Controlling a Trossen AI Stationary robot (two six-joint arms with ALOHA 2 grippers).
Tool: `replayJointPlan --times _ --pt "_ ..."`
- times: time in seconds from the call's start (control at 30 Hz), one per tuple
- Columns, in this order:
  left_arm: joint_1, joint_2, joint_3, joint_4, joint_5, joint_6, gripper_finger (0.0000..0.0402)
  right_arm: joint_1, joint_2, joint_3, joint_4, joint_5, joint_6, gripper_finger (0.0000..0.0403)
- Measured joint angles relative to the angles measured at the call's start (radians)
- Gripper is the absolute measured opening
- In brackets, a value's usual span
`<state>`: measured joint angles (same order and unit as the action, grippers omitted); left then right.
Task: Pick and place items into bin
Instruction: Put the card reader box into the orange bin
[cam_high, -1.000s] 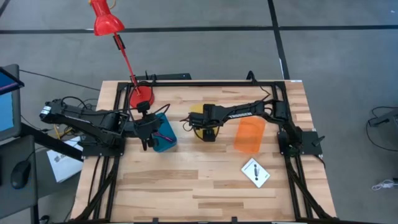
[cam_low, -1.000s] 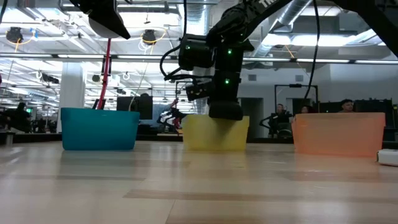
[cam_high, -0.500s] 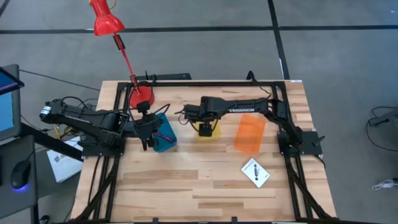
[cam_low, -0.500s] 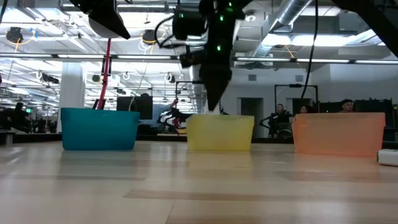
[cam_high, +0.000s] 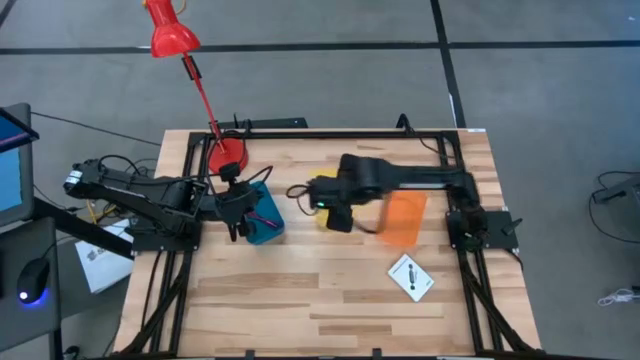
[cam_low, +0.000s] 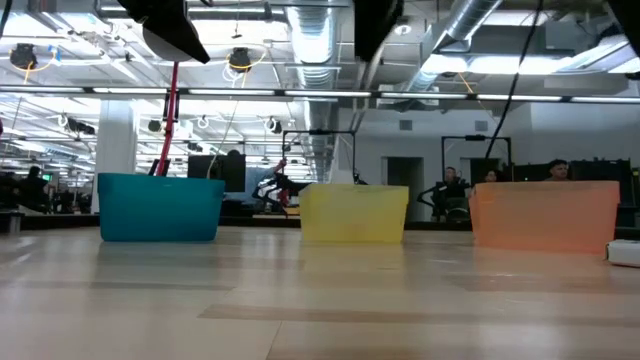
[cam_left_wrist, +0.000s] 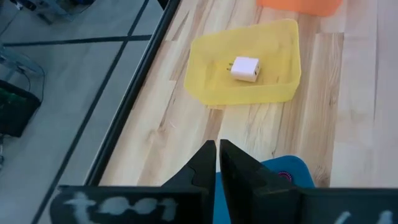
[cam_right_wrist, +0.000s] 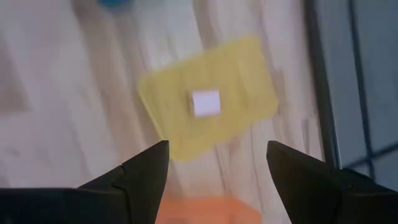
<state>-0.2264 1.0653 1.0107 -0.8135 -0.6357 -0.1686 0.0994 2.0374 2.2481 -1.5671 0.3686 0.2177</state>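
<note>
Below the right gripper (cam_right_wrist: 211, 180), fingers apart and empty: shallow yellow plastic bin (cam_right_wrist: 208, 107) with the small pale cube (cam_right_wrist: 205, 102) inside, so that one looks done. White square card with black mark (cam_high: 411, 277) sits well off toward the table's front, still to bin. Left gripper (cam_left_wrist: 217, 163), fingers together, waits over the teal bin (cam_high: 264, 217).

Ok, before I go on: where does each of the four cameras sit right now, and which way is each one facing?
High view: above the table, looking straight down; both arms show, left gripper by the teal bin, right gripper at the yellow bin.
Low view: table height, looking level past the three bins, including the orange bin, into the room; only arm parts at top.
Left wrist view: past its shut fingers toward the yellow bin.
Right wrist view: down between open fingers.
Both wrist views share the white cube in the yellow bin.
</note>
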Motion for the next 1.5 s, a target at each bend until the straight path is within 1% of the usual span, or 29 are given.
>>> replayJointPlan --times 0.13,0.27,0.33,0.43,0.5,0.57,0.7,0.77,0.83,0.9,0.97,1.03,1.17,1.27,1.37,1.5 --pt "0.0 0.0 0.0 0.0 0.007 -0.018 0.0011 0.075 -0.137 -0.003 -0.004 0.056 0.086 0.0266" --pt "0.0 0.0 0.0 0.0 0.01 -0.021 0.0011 0.167 -0.319 -0.007 -0.003 0.114 0.186 0.0266" --pt "0.0 0.0 0.0 0.0 0.01 -0.022 0.0011 0.228 -0.404 -0.033 -0.003 0.143 0.246 0.0266" --pt "0.0 0.0 0.0 0.0 0.01 -0.03 0.0011 0.332 -0.507 -0.112 -0.003 0.217 0.388 0.0266" --pt "0.0 0.0 0.0 -0.001 0.01 -0.048 0.0011 0.409 -0.563 -0.195 -0.003 0.279 0.478 0.0266" --pt "0.0 0.0 0.0 -0.011 0.011 -0.076 0.0011 0.492 -0.613 -0.309 -0.003 0.343 0.582 0.0266" --pt "0.0 0.0 0.0 -0.054 0.011 -0.114 0.0011 0.648 -0.667 -0.606 0.009 0.474 0.869 0.0266" --pt "0.0 0.0 0.0 -0.08 0.011 -0.126 0.0011 0.703 -0.669 -0.753 0.026 0.503 1.041 0.0266" --pt "0.0 0.0 0.0 -0.095 0.009 -0.138 0.0011 0.745 -0.667 -0.875 0.055 0.491 1.215 0.0266" --pt "0.0 0.0 0.0 -0.097 0.003 -0.151 0.0011 0.78 -0.656 -0.97 0.094 0.448 1.352 0.0266" --pt "0.0 0.0 0.0 -0.096 0.003 -0.16 0.0011 0.806 -0.634 -1.04 0.142 0.372 1.446 0.0266" --pt "0.0 0.001 0.0 -0.096 0.003 -0.161 0.0011 0.821 -0.613 -1.085 0.188 0.278 1.503 0.0266" --pt "0.0 0.002 0.0 -0.096 0.002 -0.157 0.0011 0.83 -0.563 -1.111 0.235 0.072 1.544 0.0266" --pt "0.0 0.002 0.0 -0.095 0.002 -0.156 0.0011 0.83 -0.543 -1.111 0.233 -0.02 1.511 0.0266" --pt "0.0 0.002 0.0 -0.095 0.002 -0.153 0.0011 0.828 -0.545 -1.111 0.235 -0.064 1.519 0.0266" --pt "0.0 0.002 0.0 -0.094 0.007 -0.162 0.0011 0.828 -0.545 -1.11 0.24 -0.037 1.544 0.0265"
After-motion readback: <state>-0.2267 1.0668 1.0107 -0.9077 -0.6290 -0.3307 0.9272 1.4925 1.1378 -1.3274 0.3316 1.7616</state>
